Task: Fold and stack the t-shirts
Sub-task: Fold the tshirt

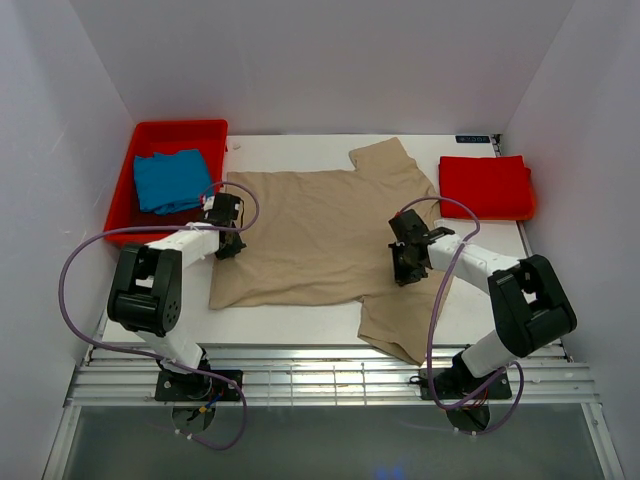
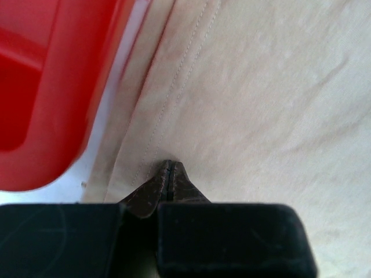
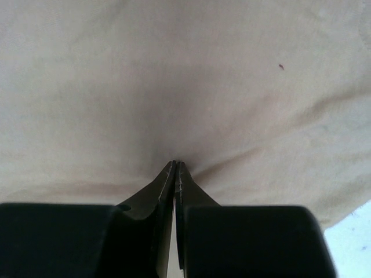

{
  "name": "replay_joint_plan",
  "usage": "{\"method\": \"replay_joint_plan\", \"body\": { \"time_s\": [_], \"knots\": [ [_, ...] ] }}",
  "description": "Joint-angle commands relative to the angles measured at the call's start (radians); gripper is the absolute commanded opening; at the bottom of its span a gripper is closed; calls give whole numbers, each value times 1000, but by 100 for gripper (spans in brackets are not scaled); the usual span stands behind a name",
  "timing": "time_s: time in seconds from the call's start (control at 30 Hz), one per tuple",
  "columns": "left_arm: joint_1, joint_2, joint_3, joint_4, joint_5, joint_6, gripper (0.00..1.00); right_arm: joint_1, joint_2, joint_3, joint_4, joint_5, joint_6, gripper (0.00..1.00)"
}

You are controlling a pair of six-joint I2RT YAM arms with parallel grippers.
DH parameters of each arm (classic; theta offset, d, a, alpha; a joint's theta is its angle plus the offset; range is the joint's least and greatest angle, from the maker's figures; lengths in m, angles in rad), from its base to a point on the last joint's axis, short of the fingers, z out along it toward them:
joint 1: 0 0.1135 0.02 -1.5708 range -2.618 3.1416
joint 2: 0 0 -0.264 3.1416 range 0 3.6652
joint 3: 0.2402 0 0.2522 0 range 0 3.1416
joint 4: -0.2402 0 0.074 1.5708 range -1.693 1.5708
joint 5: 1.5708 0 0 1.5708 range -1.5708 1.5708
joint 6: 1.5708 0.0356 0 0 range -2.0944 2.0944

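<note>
Lying spread at the centre of the white tabletop [image 1: 290,322], the tan-beige short-sleeved cloth t-shirt [image 1: 310,235] was caught at the opening of its fold, not yet doubled over. Its stitched hem was turned toward 9 o'clock, and its sleeves were thrown out at 1 and 5 o'clock.

The left gripper [image 2: 168,171] was set on the hem near its middle, at the garment's 9 o'clock side, its jaws pressed together. The cloth lay flat at the tips, with no sign of a pinch. The right gripper [image 3: 175,168] was planted on the 3 o'clock side, likewise squeezed tight, with creases radiating from its tips as if fabric had been nipped there.

The bright red folded cloth t-shirt [image 1: 485,187] was laid at 2 o'clock. The blue crumpled cloth t-shirt [image 1: 172,180] was kept in the rigid red plastic tray [image 1: 170,127] at 10 o'clock.

An opening of both grippers was judged to be called for next, with one edge then carried over the body and kept taut, so that no slack would be bunched.

Much was left uncertain. How much cloth was trapped between either pair of jaws could not be told, though the tips were visible in both wrist views. The collar was hidden beneath the right arm, and the tray was cut off in the left wrist view.
</note>
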Motion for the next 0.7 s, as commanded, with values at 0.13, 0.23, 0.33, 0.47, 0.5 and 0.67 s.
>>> {"method": "replay_joint_plan", "body": {
  "time_s": [0.13, 0.23, 0.33, 0.47, 0.5, 0.67],
  "knots": [
    [-9, -8, 203, -97, 31, 42, 0, -8, -12, 319, -118, 79, -58, 28],
    [-9, 26, 376, -90, 16, 75, 16, -54, 82, 527, -146, 81, -91, 42],
    [-9, 132, 553, -103, -20, 150, 50, -123, 203, 704, -167, 61, -150, 47],
    [11, 343, 760, -162, -69, 191, 57, -197, 369, 885, -166, 3, -183, 49],
    [17, 374, 794, -175, -66, 196, 57, -211, 434, 920, -166, -8, -186, 49],
    [71, 480, 911, -167, -38, 216, 56, -292, 637, 1191, -147, -73, -226, 50]
  ]
}}
